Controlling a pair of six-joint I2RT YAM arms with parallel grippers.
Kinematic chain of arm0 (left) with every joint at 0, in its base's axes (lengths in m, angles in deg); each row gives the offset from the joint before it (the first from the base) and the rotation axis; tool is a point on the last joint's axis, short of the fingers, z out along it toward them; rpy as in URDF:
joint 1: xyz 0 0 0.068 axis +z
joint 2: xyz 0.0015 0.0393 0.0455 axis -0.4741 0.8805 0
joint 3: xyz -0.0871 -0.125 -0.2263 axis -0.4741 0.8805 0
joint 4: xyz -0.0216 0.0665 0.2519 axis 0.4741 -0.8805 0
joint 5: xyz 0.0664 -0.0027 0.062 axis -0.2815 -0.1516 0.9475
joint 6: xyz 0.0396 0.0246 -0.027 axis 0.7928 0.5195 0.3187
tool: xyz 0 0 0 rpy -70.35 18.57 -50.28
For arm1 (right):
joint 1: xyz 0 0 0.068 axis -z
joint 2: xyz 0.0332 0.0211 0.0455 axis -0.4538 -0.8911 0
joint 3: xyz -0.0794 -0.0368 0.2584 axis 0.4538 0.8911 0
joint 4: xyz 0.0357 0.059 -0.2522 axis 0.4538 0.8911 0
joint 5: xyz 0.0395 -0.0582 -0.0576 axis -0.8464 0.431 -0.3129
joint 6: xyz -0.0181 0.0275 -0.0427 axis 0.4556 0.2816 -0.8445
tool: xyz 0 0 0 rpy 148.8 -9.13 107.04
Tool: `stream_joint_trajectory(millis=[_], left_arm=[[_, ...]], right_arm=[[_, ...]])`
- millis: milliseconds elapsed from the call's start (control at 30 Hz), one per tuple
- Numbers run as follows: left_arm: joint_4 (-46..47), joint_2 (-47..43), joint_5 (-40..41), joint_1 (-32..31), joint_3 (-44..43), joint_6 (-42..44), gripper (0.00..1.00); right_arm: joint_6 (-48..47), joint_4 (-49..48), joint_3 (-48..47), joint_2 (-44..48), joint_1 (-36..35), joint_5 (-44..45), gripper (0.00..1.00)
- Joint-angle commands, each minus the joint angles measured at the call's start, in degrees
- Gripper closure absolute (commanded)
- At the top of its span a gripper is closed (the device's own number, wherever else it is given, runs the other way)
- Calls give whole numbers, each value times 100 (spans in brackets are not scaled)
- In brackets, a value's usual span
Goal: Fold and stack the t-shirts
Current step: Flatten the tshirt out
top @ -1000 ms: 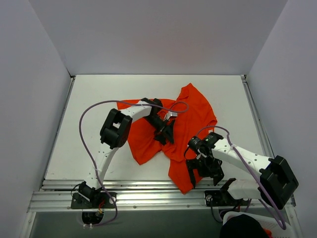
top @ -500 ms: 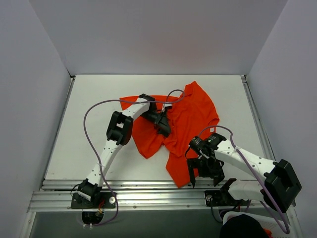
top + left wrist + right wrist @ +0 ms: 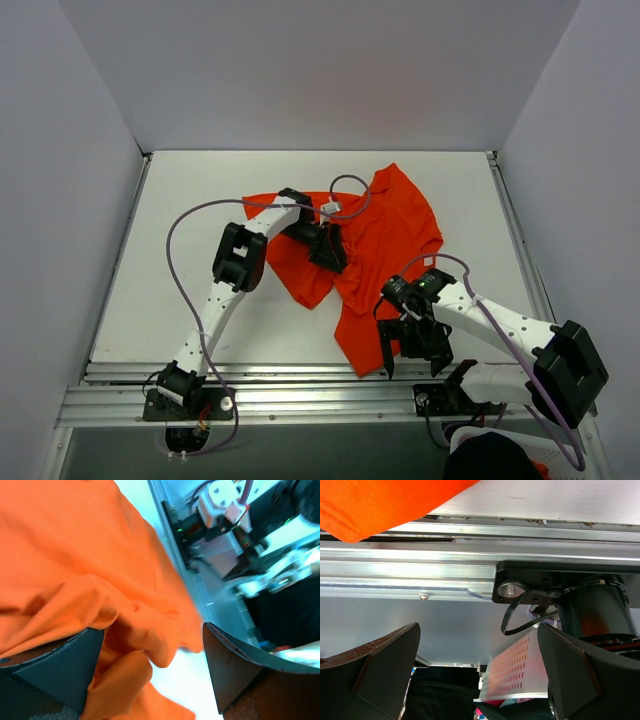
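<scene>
The orange-red t-shirt (image 3: 390, 225) lies crumpled in the middle of the white table (image 3: 170, 290), one corner hanging toward the front edge. My left gripper (image 3: 330, 250) is down on the shirt's bunched middle. In the left wrist view (image 3: 152, 630) its jaws stand wide apart, with a fold of the t-shirt (image 3: 75, 555) draped against the left finger (image 3: 55, 675). My right gripper (image 3: 405, 348) is open and empty just right of the shirt's near corner. In the right wrist view (image 3: 477, 625) only a corner of the shirt (image 3: 375, 500) shows, at the top left.
An aluminium rail (image 3: 300, 385) runs along the table's front edge and also shows in the right wrist view (image 3: 470, 555). The right arm's base (image 3: 590, 605) is close to the right gripper. White walls enclose the table. A purple cable (image 3: 175, 230) loops off the left arm.
My left gripper has moved slightly toward the back of the table, and the shirt's lower-left flap has bunched in toward the middle. My right gripper has stayed still.
</scene>
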Motion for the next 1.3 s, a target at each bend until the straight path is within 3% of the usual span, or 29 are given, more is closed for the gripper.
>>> stream_joint_trajectory(millis=[0,233,533,1267], left_arm=[[152,1032,1910,126,366,2263,6],[1987,364,1208,232,1798,2231,6],[2858,118,882,232,2387,2073,6],[3158,30,768,241,2590,1993,6]], right_arm=[[-23,409,-100,-70,-32,129,0],[74,339,-3,-70,-50,50,0],[39,111,41,-211,-41,-46,0],[-22,-346,664,78,336,-310,0]])
